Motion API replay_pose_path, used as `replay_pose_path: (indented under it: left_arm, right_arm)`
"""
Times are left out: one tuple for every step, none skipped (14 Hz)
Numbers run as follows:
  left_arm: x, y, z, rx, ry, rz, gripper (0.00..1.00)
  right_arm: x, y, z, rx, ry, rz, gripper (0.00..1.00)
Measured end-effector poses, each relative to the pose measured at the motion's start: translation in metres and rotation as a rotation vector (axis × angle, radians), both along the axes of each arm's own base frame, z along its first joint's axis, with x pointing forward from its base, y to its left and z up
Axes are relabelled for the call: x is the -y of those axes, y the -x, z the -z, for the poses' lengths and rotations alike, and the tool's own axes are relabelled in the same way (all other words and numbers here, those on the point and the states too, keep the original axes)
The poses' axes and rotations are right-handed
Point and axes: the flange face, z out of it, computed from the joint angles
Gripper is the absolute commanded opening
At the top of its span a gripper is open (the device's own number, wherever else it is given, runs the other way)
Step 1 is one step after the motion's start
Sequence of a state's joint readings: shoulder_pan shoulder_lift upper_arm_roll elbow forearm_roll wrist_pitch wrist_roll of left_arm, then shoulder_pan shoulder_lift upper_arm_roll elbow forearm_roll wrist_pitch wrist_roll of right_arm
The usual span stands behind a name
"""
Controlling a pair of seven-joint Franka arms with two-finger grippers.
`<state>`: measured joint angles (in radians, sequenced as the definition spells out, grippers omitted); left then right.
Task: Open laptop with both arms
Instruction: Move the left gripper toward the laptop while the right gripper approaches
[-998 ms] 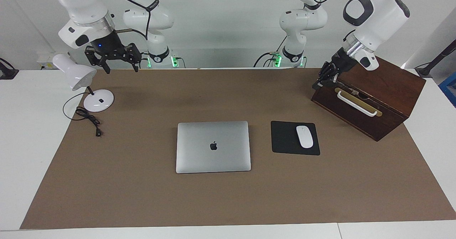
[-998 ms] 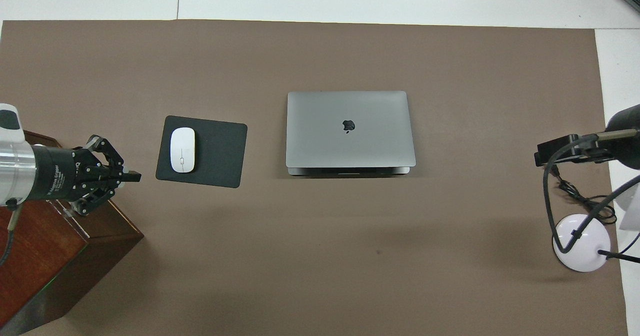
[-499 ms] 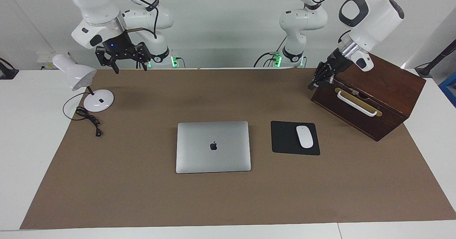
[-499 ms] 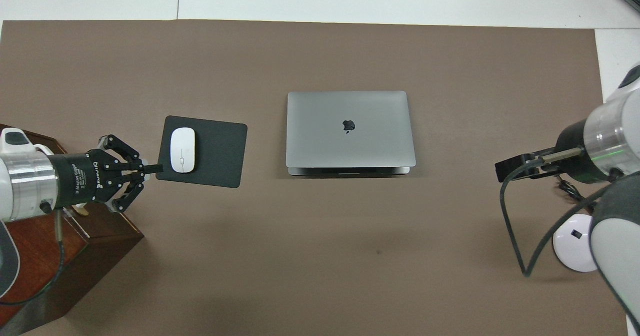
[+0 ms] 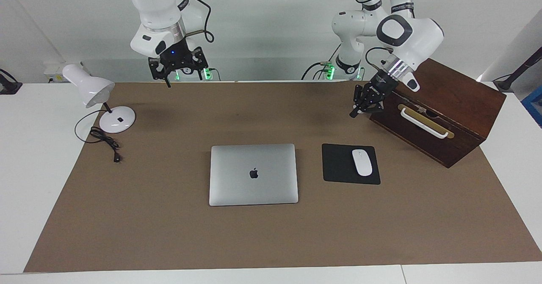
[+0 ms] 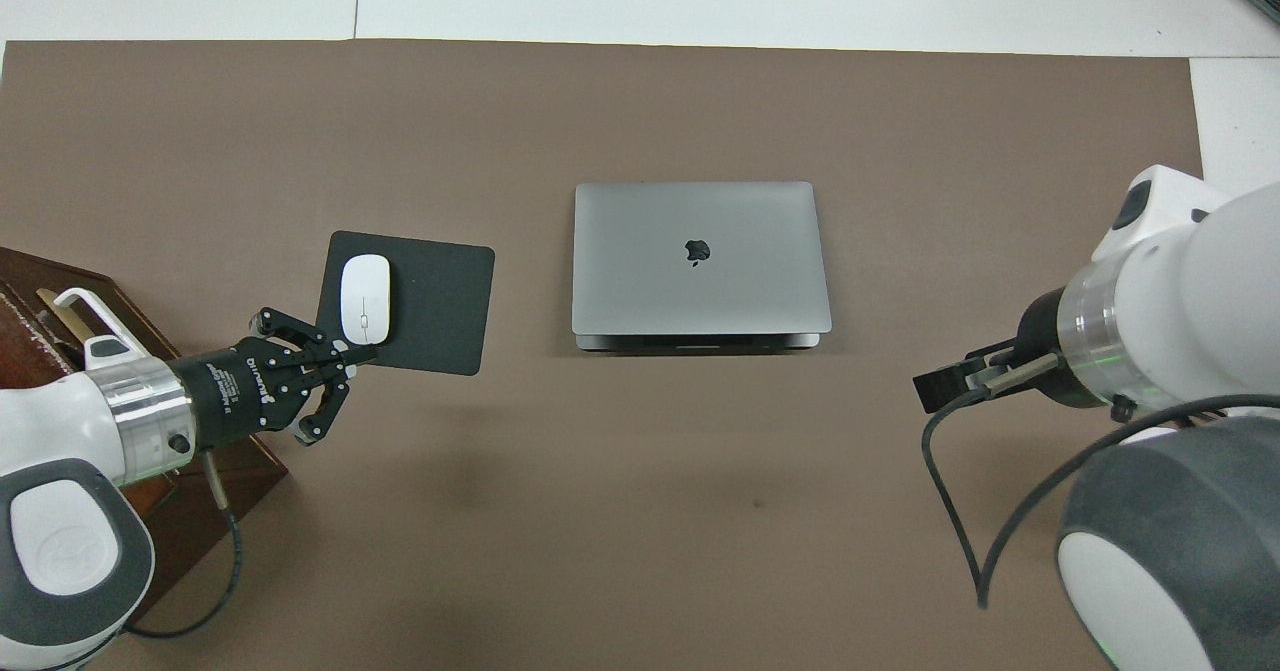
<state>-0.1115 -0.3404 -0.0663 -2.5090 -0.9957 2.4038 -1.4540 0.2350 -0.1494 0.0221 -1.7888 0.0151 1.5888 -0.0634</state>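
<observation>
Your laptop [image 5: 253, 174] lay closed at the centre of the facing frame, beside the mouse pad [image 5: 349, 164]. The left gripper [image 5: 355, 111] — fingertips pressed together — hung right of centre by the wooden box [image 5: 449, 119]. The right gripper [image 5: 180, 77], fingers spread, hung upper left — over the mat's [image 5: 169, 233] top edge.

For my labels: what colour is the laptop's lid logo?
Black, on the silver-grey laptop; clearest in the overhead view.

Mouse [image 5: 362, 162] on pad [image 5: 338, 164], lamp [image 5: 91, 90], wooden box [image 5: 449, 106]
</observation>
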Motion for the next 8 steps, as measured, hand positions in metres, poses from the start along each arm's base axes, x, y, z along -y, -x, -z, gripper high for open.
replay_pose_path:
  left_arm:
    - [0.004,0.006,0.012,-0.016,0.045,-0.055,0.00]
    - [0.010,0.013,0.025,-0.031,0.082,-0.114,0.00]
    - [0.018,0.020,0.036,-0.043,0.110,-0.170,0.00]
    - [0.026,0.026,0.045,-0.059,0.133,-0.211,0.00]
    - [0.032,0.030,0.052,-0.078,0.158,-0.252,0.00]
    - [0.037,0.033,0.060,-0.099,0.181,-0.293,0.00]
    - [0.044,0.036,0.068,-0.121,0.196,-0.332,0.00]
    - [0.053,0.041,0.079,-0.148,0.206,-0.373,0.00]
  right_arm:
    - [-0.001,0.003,0.005,-0.003,0.000,-0.021,1.00]
    - [-0.005,0.005,0.008,-0.001,-0.001,-0.038,1.00]
    - [-0.011,0.007,0.011,0.011,-0.003,-0.053,1.00]
    - [-0.018,0.009,0.014,0.023,-0.005,-0.069,1.00]
    - [-0.026,0.011,0.018,0.034,-0.006,-0.087,1.00]
    - [-0.033,0.013,0.022,0.049,-0.001,-0.106,1.00]
    - [-0.039,0.015,0.025,0.063,0.013,-0.134,1.00]
    - [-0.046,0.017,0.028,0.077,0.029,-0.168,1.00]
